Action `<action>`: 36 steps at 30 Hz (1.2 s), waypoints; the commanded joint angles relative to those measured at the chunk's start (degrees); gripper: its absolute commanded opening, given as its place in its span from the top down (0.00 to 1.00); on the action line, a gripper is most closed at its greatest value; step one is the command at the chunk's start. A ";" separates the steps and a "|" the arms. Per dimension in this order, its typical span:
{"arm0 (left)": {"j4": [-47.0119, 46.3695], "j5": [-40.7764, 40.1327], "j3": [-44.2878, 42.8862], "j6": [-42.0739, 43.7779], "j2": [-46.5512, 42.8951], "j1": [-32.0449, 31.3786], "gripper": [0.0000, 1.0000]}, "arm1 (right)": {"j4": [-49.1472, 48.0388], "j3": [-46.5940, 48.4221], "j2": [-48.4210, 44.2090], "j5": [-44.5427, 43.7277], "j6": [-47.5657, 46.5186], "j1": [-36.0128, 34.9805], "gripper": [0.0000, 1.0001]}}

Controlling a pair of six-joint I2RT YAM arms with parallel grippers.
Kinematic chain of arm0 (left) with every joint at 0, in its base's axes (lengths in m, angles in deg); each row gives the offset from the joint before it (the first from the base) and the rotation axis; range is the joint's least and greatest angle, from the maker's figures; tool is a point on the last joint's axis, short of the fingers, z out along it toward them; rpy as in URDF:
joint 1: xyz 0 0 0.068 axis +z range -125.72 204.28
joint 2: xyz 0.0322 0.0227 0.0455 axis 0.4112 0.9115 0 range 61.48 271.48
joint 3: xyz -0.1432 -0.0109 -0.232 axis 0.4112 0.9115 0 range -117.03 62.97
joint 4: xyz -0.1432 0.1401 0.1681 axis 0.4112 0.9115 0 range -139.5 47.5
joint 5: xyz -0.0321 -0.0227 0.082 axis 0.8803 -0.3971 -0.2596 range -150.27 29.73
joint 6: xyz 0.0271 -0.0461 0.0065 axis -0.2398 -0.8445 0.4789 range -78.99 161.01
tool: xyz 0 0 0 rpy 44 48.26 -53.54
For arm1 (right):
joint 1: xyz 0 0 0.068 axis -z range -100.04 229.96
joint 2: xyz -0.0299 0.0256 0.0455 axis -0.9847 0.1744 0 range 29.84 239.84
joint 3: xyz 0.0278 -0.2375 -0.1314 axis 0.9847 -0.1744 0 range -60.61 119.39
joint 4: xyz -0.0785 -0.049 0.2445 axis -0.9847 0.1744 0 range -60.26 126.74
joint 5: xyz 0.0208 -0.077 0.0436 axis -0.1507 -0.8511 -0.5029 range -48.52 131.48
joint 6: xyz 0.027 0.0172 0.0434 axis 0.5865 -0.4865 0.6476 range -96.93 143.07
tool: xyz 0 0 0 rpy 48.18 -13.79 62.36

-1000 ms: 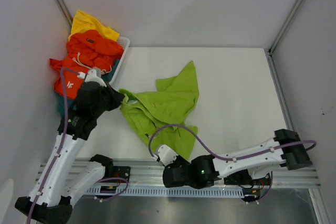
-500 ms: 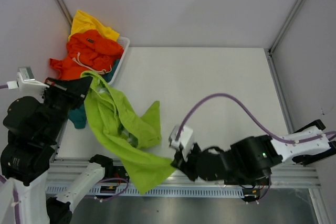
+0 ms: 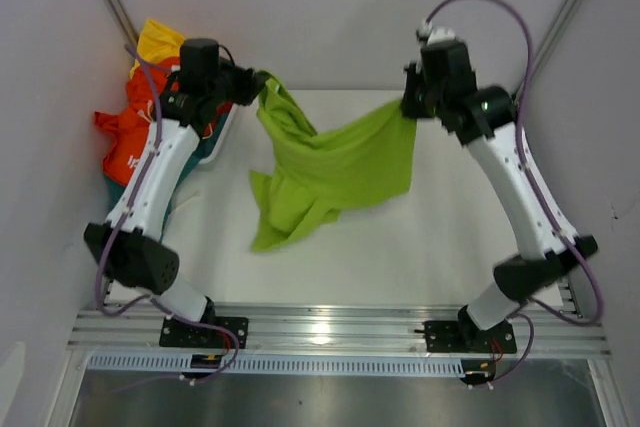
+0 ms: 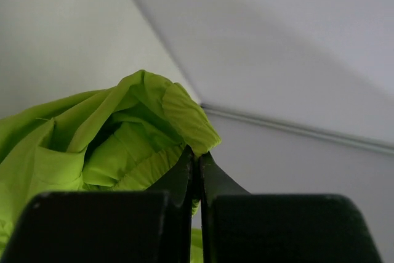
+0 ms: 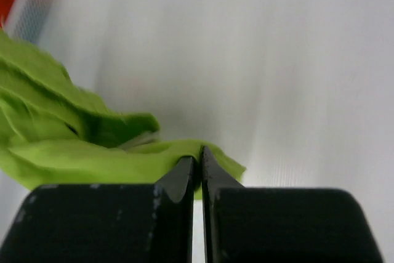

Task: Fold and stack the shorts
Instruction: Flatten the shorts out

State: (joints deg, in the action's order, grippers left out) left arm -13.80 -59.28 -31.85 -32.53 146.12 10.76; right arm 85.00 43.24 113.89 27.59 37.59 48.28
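Lime green shorts (image 3: 335, 167) hang stretched in the air between my two grippers, over the far half of the table, with a loose end drooping down to the table at the lower left. My left gripper (image 3: 258, 80) is shut on one corner of them (image 4: 184, 118), at the upper left near the basket. My right gripper (image 3: 408, 107) is shut on the opposite corner (image 5: 212, 155), at the upper right. Orange shorts (image 3: 128, 137) and yellow shorts (image 3: 152, 37) are heaped at the far left; a teal edge shows below them.
A white mesh basket (image 3: 222, 127) sits at the far left corner under the heap of shorts. Grey walls with metal posts close in the table at the back and both sides. The metal rail (image 3: 330, 327) with both arm bases runs along the near edge.
Both arms have swung up to the far side, lifting the lime green shorts off the table and spreading them between the two grippers.
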 commanded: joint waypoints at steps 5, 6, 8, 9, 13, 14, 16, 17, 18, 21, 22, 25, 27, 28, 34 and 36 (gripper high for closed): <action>-13.03 12.02 -34.18 -22.34 13.62 6.31 1.00 | 4.61 57.65 25.13 14.75 1.37 14.97 1.00; -13.81 11.49 -31.93 -23.40 12.75 6.75 1.00 | -3.16 50.03 22.15 17.21 2.34 17.68 1.00; -17.75 10.70 -26.49 -27.00 6.98 8.15 1.00 | -12.42 33.42 15.30 20.73 4.45 21.03 1.00; -23.60 10.09 -14.02 -28.66 4.42 8.85 1.00 | -17.33 23.25 11.26 22.66 6.37 23.66 1.00; -32.36 6.30 5.57 -32.99 -6.93 10.09 1.00 | -18.79 14.64 6.57 24.17 5.61 25.61 1.00; -31.84 5.95 6.66 -32.55 -8.34 10.26 1.00 | -19.05 13.58 5.69 24.52 5.17 25.97 1.00; -29.39 5.60 12.08 -33.33 -12.91 10.27 1.00 | -18.53 12.08 3.23 25.23 4.29 26.84 1.00; -28.94 4.90 13.60 -33.95 -14.49 10.27 1.00 | -18.44 11.47 2.35 26.10 4.20 27.20 1.00; -28.33 3.76 15.09 -34.65 -17.72 10.27 1.00 | -18.61 10.76 1.39 26.80 4.28 27.63 1.00; -25.87 0.87 18.71 -36.15 -21.79 10.27 1.00 | -20.89 7.77 -3.79 30.05 4.02 28.17 1.00; -25.34 -0.11 18.36 -35.28 -24.24 10.27 1.00 | -21.68 6.90 -6.59 31.19 3.76 28.08 1.00; -22.44 -0.73 14.68 -32.47 -27.76 10.09 1.00 | -24.94 5.84 -11.26 34.01 3.58 28.08 1.00; -18.77 -2.38 11.27 -31.67 -29.09 9.57 1.00 | -27.04 5.75 -14.96 38.12 3.49 28.08 1.00; -18.04 -3.44 10.63 -30.97 -30.66 9.30 1.00 | -28.01 5.75 -16.10 39.89 3.93 28.17 1.00; -13.48 -7.94 5.28 -27.72 -32.88 7.45 1.00 | -25.48 11.27 -16.39 41.49 5.08 28.08 1.00; -14.08 -7.33 5.70 -28.15 -31.74 7.37 1.00 | -22.84 12.16 -13.49 41.57 4.81 28.17 1.00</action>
State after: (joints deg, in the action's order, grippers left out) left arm -27.81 -63.85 -24.38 -62.15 113.10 18.48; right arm 60.42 54.30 94.90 67.76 42.51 76.04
